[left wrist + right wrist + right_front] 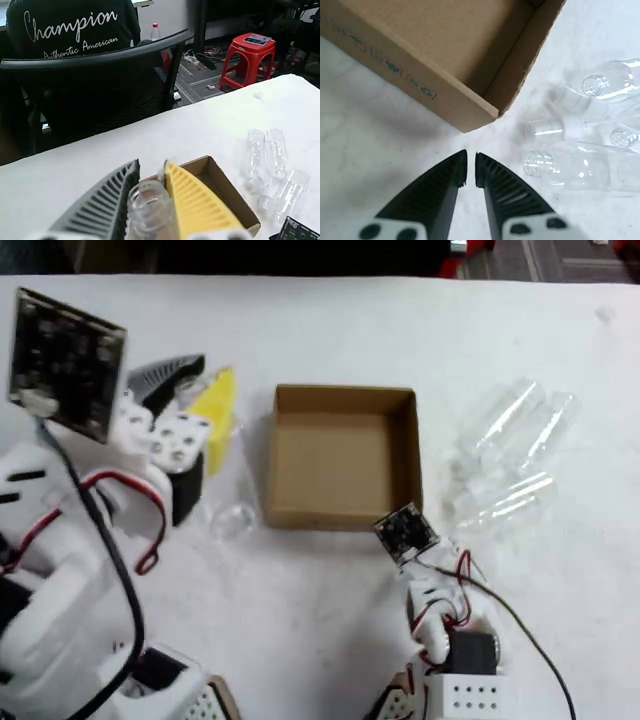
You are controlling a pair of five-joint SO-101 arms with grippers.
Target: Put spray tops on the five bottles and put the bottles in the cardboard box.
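Observation:
My left gripper [151, 167] is shut on a clear, uncapped bottle [149, 205], whose open neck sits between the black and yellow fingers. In the high view this gripper [212, 370] is left of the cardboard box [340, 510]. The box is open and empty. Several clear bottles [510, 455] lie in a pile right of it, together with spray tops [565, 126]. My right gripper [471, 156] is shut on nothing, just off the box's near right corner [495, 112] and beside the bottle pile [580, 167].
A clear rounded shape [232, 517] sits left of the box's near corner; I cannot tell whether it belongs to the held bottle. A black chair [95, 85] stands beyond the far table edge. Bare white table stretches behind the box.

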